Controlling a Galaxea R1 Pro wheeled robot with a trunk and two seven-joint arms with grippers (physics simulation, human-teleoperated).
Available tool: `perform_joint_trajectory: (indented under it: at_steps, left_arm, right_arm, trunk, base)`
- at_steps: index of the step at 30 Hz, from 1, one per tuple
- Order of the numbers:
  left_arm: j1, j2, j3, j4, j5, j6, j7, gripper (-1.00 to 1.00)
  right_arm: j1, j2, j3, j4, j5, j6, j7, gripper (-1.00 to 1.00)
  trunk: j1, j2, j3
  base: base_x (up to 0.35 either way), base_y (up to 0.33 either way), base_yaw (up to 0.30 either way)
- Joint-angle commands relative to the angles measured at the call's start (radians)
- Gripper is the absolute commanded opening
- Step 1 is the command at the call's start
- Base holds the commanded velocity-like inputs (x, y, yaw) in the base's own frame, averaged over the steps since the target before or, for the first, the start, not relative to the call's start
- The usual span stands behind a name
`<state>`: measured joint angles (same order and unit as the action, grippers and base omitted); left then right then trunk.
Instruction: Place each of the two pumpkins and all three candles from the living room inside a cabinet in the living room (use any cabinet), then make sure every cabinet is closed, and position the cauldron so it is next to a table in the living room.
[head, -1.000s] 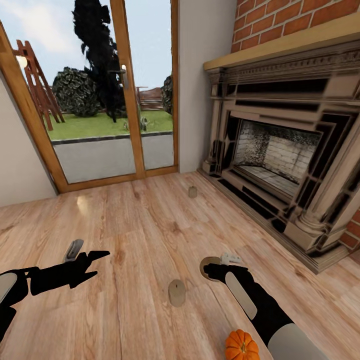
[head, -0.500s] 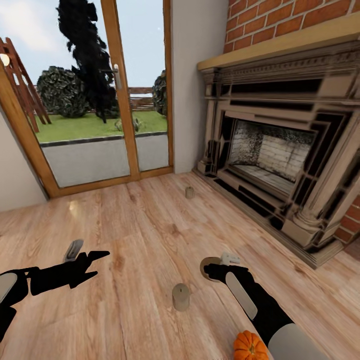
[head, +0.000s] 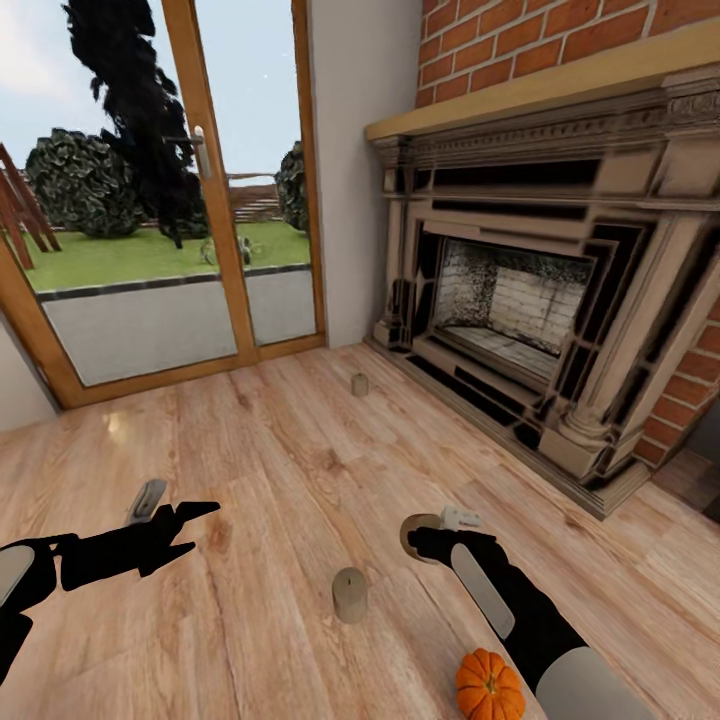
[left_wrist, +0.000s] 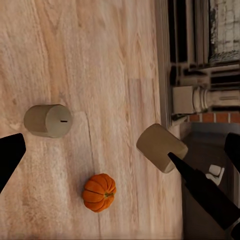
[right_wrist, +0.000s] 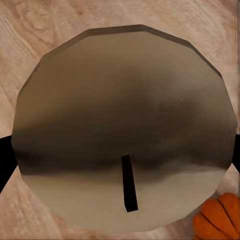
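Left gripper (head: 190, 528): fingers spread, nothing held, hovering over floor. One candle (head: 350, 595) upright on floor between the arms, nearer right arm. Right gripper (head: 425, 538): fingers wrapped round second candle (right_wrist: 125, 135). Pumpkin (head: 489, 686) on floor beside right forearm. Third candle (head: 359, 384) far, by fireplace (head: 520, 300).

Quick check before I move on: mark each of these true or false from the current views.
1. A candle stands upright on the wooden floor between the two arms. True.
2. The right pincer holds a pumpkin. False: it is closed around a candle; the pumpkin sits on the floor beside that arm.
3. Another candle stands near the fireplace. True.
4. The left pincer grips a candle. False: it is open and holds nothing.
5. The glass door stands open. False: it looks shut.
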<state>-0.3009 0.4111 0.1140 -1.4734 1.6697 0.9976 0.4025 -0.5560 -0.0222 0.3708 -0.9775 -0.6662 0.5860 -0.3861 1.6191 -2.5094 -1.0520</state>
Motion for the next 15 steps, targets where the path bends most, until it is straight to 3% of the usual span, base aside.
perform_joint_trajectory:
  at_steps: [1,10,15]
  left_arm:
    - [0.0,0.0,0.001,-0.001,0.01,0.003,0.011,1.0]
    - [0.0,0.0,0.001,-0.001,0.01,0.003,0.011,1.0]
    - [0.0,0.0,0.001,-0.001,0.011,0.003,0.011,1.0]
  right_arm:
    - [-0.002,-0.001,0.004,-0.001,-0.012,0.0,-0.011,-1.0]
    - [-0.001,-0.001,0.003,0.007,-0.012,0.0,-0.011,-1.0]
    - [-0.001,-0.002,0.003,0.007,-0.012,0.0,-0.011,-1.0]
  trunk:
    - [0.0,0.0,-0.001]
    - [0.0,0.0,-0.001]
    - [0.0,0.0,-0.001]
  base:
    - [0.0,0.017,-0.096]
    - [0.0,0.013,-0.014]
    - [0.0,0.178,0.0]
